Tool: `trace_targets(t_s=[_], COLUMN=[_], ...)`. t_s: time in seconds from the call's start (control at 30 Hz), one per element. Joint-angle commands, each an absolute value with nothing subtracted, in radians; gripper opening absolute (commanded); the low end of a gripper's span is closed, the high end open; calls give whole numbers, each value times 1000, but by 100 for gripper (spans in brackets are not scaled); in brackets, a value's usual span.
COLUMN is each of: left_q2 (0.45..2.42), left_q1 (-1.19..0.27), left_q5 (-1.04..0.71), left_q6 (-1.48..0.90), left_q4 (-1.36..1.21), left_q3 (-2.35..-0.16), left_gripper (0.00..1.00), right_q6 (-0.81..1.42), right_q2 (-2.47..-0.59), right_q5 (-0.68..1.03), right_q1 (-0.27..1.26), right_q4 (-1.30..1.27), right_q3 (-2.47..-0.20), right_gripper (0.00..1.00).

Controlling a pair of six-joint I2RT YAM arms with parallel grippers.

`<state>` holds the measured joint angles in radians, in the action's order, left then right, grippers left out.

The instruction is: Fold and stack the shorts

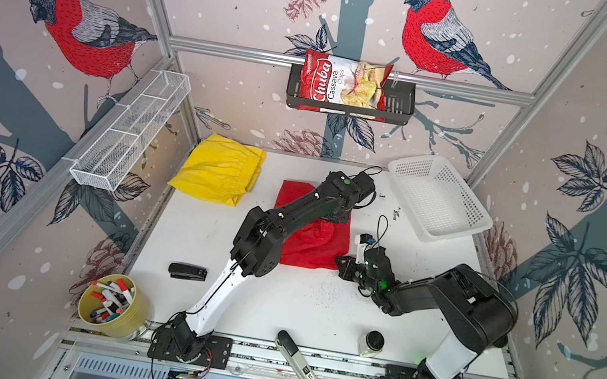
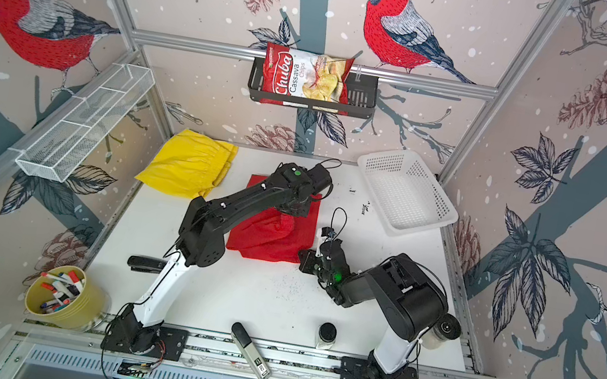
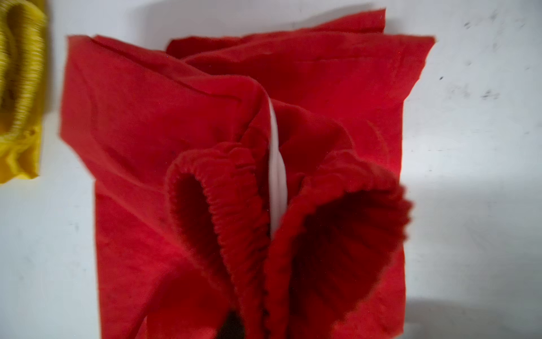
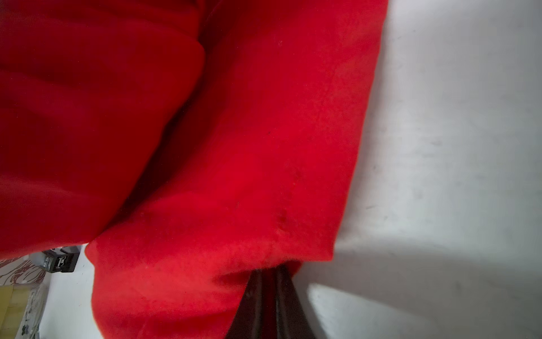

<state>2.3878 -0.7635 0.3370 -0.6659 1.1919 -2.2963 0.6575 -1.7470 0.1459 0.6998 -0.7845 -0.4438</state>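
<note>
**Red shorts pinched at the front corner**

The red shorts [image 1: 309, 242] lie mid-table [image 1: 315, 306], long axis front to back, with the gathered waistband bunched up in the middle. The right gripper [image 4: 271, 281] nips their front right corner, jaws narrow. The left gripper [image 1: 337, 216] is over the far end, jaws hidden, can't tell. The yellow shorts [image 1: 218, 171] lie back left, waistband to the right.

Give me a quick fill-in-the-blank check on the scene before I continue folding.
The end effector shut on the red shorts belongs to the ___ arm.
In both top views, the yellow shorts lie ___ of the red pair.
The Chuba chips bag sits in a ___ wall basket.
Missing: right; left; black.
</note>
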Motion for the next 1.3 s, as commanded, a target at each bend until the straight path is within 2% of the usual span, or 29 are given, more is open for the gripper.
trace_targets(t_s=[0.0,0.17,0.27,0.47,0.63,0.77,0.87,1.0,1.13,1.27], left_q2=[2426,2386,2305,2060,1808,1674,1625,1580,1565,1595], left_q1=[-764,-764,-764,-741,-670,-606,-595,-552,-479,-429], left_q5=[251,52,-1,77,255,258,308,284,195,94], left_q6=[-684,-669,-664,-617,-626,-633,-631,-629,-633,-649], left_q4=[1136,952,877,809,723,619,614,539,395,288], left_q3=[-2286,-2246,-2237,-2137,-1780,-1478,-1352,-1183,-1023,-917], left_gripper=[68,72,72,73,60,53,51,53,59,60], right_q6=[667,658,654,644,625,566,516,501,536,581], right_q2=[-1746,-1673,-1599,-1382,-1263,-1368,-1531,-1761,-1905,-1917], right_q5=[153,111,89,15,16,23,49,117,159,174], right_q1=[700,698,686,663,671,717,742,744,714,669], right_q4=[-588,-532,-485,-314,-215,-187,-154,-155,-185,-239], right_q3=[-427,-400,-365,-329,-458,-680,-866,-1051,-1117,-1038], right_gripper=[14,14,14,16,26,34,34,33,30,29])
